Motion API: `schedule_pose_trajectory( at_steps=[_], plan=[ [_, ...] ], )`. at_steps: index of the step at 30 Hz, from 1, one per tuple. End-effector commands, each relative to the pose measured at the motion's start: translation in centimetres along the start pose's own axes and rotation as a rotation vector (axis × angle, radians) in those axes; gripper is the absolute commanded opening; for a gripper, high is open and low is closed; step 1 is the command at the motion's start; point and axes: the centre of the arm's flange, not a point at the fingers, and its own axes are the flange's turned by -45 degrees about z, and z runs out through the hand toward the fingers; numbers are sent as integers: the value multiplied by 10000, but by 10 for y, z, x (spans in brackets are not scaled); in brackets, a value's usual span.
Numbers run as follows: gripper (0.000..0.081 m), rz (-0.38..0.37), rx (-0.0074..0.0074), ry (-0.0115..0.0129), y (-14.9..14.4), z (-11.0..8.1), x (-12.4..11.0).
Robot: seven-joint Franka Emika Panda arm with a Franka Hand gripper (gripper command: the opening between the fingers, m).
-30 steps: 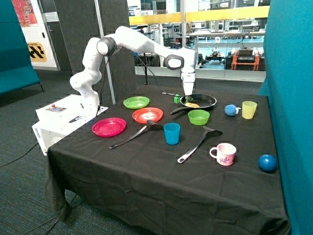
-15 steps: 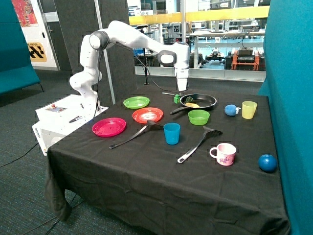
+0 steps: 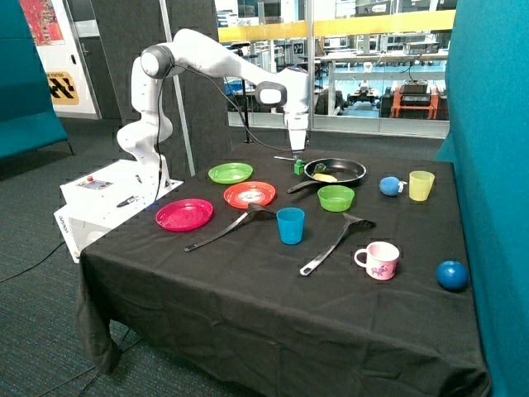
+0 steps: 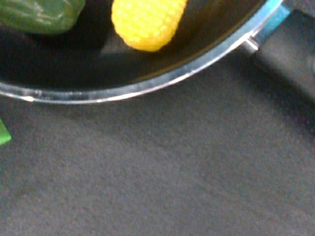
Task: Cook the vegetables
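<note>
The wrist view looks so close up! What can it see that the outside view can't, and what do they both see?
Only the wrist view shows the bumpy skin of the yellow vegetable, like corn, the dark green vegetable up close, and the pan's shiny rim.

Only the outside view shows the arm, its end effector raised above the table beside the pan, the plates, cups, spatulas and blue balls.

Both show the black pan with the yellow vegetable and the dark green one inside, the bright green cube beside it, and the black tablecloth.
</note>
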Motion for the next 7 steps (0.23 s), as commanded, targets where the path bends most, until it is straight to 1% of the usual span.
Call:
schedule_pose_trajectory(
  at_steps=[1,7],
  plan=[
    [401,-25,35,-9,12,-6,-10],
    [405,-121,35,-9,12,-10,-12]
  ],
)
